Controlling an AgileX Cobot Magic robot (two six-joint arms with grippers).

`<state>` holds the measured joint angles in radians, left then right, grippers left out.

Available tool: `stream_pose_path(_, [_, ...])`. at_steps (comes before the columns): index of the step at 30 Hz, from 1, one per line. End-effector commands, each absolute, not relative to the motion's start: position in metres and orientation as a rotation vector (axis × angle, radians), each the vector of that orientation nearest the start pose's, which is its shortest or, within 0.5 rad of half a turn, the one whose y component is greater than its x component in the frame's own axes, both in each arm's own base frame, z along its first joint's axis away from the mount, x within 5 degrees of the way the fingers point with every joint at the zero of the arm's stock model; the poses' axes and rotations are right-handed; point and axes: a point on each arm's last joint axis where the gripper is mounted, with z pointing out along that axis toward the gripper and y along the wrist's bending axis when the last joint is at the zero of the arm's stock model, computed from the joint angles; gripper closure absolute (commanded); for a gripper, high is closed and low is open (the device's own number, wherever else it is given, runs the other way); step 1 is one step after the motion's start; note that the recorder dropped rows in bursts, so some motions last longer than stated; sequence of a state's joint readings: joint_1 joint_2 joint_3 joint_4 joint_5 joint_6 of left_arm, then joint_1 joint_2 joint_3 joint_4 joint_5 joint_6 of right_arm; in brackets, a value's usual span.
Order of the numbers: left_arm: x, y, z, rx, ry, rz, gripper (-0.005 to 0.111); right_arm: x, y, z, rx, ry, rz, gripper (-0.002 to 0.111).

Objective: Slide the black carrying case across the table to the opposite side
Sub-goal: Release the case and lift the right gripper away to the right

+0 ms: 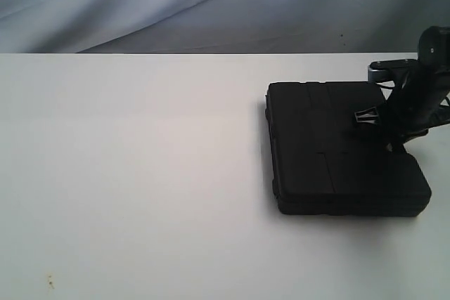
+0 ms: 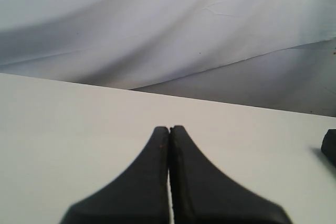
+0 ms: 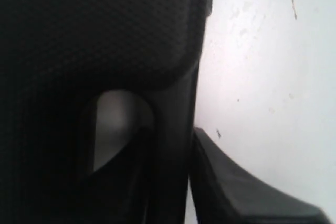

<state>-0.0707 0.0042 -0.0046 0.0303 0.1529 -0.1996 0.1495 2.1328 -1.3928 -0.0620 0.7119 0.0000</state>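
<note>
The matte black case (image 1: 337, 149) lies flat on the right part of the white table (image 1: 140, 173). My right gripper (image 1: 383, 131) reaches in from the right onto the case's right edge. In the right wrist view the case (image 3: 105, 35) fills most of the frame. One finger of my right gripper (image 3: 173, 171) goes through the handle slot (image 3: 118, 114). The other finger (image 3: 236, 187) stays outside, so the gripper is opening around the handle bar. My left gripper (image 2: 169, 128) is shut and holds nothing above bare table. A corner of the case (image 2: 331, 148) shows far off to its side.
A grey cloth backdrop (image 1: 211, 5) hangs behind the table's far edge (image 1: 176, 54). Small brownish specks (image 1: 49, 282) mark the front left of the tabletop. White surface stretches to the left of the case. The left arm does not show in the exterior view.
</note>
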Motion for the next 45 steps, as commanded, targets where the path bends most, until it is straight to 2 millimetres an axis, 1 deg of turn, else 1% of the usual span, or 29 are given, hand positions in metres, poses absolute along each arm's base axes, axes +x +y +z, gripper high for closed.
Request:
stream_pose_path(1, [0.056,-0.004,0.199,-0.079,1.636,-0.182,0.107,0.408,0.053,0.118,-0.284,2.955,-0.049,0.059])
stream_pose_path(3, [0.056,-0.004,0.199,-0.079,1.636,-0.182,0.107,0.408,0.053,0.118,-0.275,2.956,-0.048,0.049])
stream_pose_path(4, [0.056,-0.004,0.199,-0.079,1.636,-0.182,0.107,0.408,0.053,0.119,-0.263,2.955,-0.047,0.047])
stream_pose_path(6, [0.056,-0.004,0.199,-0.079,1.636,-0.182,0.107,0.408,0.053,0.119,-0.263,2.957,-0.047,0.047])
stream_pose_path(16, [0.056,-0.004,0.199,-0.079,1.636,-0.182,0.107,0.407,0.053,0.136,-0.259,2.928,-0.045,0.049])
stream_pose_path(22, [0.056,-0.004,0.199,-0.079,1.636,-0.182,0.107,0.403,0.052,0.155,-0.243,2.914,-0.044,0.049])
stream_pose_path(29, [0.056,-0.004,0.199,-0.079,1.636,-0.182,0.107,0.396,0.051,0.182,-0.231,2.885,-0.043,0.050])
stream_pose_path(45, [0.056,-0.004,0.199,-0.079,1.636,-0.182,0.107,0.369,0.048,0.243,-0.196,2.860,-0.042,0.050])
